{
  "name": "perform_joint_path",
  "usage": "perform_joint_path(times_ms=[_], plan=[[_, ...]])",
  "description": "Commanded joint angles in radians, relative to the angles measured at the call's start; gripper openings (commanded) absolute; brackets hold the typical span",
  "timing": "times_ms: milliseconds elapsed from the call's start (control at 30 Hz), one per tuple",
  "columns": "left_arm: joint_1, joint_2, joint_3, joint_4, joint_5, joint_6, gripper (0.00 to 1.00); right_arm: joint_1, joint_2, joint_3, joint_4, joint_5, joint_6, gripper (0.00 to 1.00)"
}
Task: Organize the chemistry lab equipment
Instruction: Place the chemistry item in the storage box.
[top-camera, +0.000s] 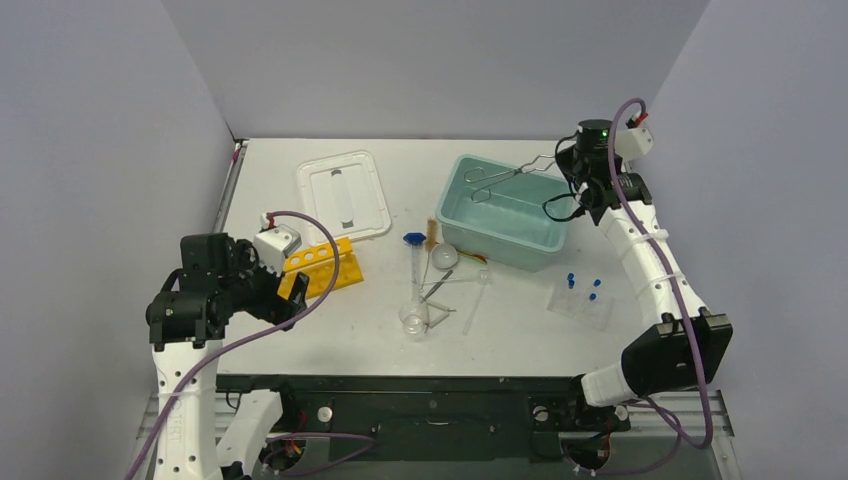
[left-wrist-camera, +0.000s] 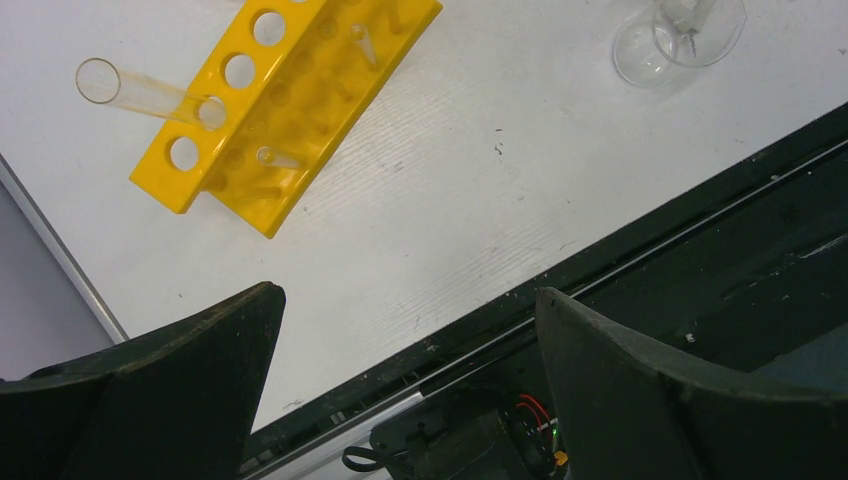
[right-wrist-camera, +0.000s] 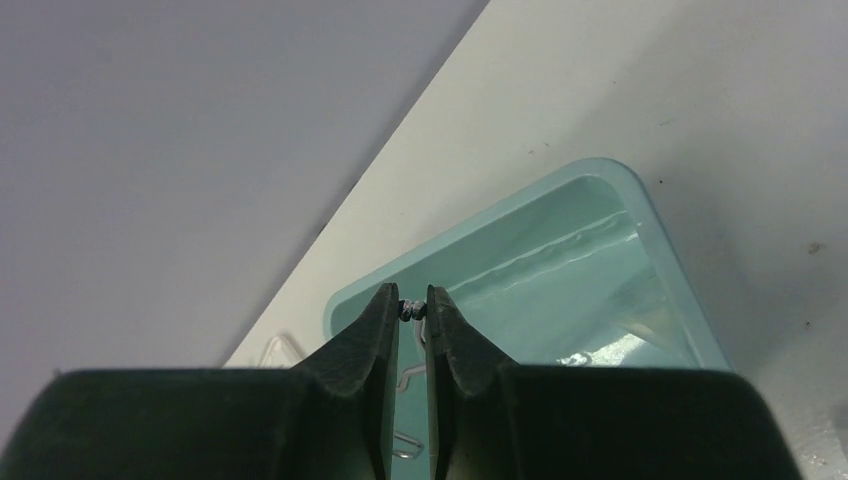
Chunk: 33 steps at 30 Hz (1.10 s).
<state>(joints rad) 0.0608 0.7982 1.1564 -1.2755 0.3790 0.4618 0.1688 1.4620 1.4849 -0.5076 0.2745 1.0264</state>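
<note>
Note right end effector (right-wrist-camera: 413, 300) clamped on metal loop-handled tongs (top-camera: 505, 178), suspended over teal rectangular plastic tub (top-camera: 500, 256), presumably for release inside. Note left end effector (left-wrist-camera: 405, 300) spread apart, empty, above worktop (top-camera: 360, 330) near yellow holed rack (left-wrist-camera: 290, 100).

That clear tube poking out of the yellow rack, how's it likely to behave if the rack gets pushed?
The clear tube stands in a hole in the yellow rack, so a push would probably carry it along. Round and smooth, it would likely roll if laid on the table. It looks like thin glass: probably light, fragile and slippery.
</note>
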Motion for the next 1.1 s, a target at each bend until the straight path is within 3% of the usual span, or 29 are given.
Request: perform_joint_path(times_ms=[0, 333, 533, 933, 1067], plan=[[0.004, -0.005, 0.032, 0.017, 0.023, 0.017, 0.97, -0.013, -0.064, -0.060, 0.070, 0.033, 0.113, 0.00], [0.004, 0.003, 0.032, 0.019, 0.032, 0.011, 0.97, 0.008, -0.093, -0.240, 0.134, 0.202, 0.330, 0.00], [0.004, -0.001, 0.034, 0.015, 0.028, 0.012, 0.97, 0.092, 0.003, -0.153, 0.036, 0.349, 0.424, 0.00], [0.004, -0.019, 0.007, 0.010, 0.007, 0.038, 0.97, 0.185, 0.150, -0.097, -0.086, 0.426, 0.583, 0.00], [0.004, -0.029, -0.010, 0.010, 0.004, 0.048, 0.97, 0.183, 0.168, -0.104, -0.110, 0.420, 0.585, 0.12]])
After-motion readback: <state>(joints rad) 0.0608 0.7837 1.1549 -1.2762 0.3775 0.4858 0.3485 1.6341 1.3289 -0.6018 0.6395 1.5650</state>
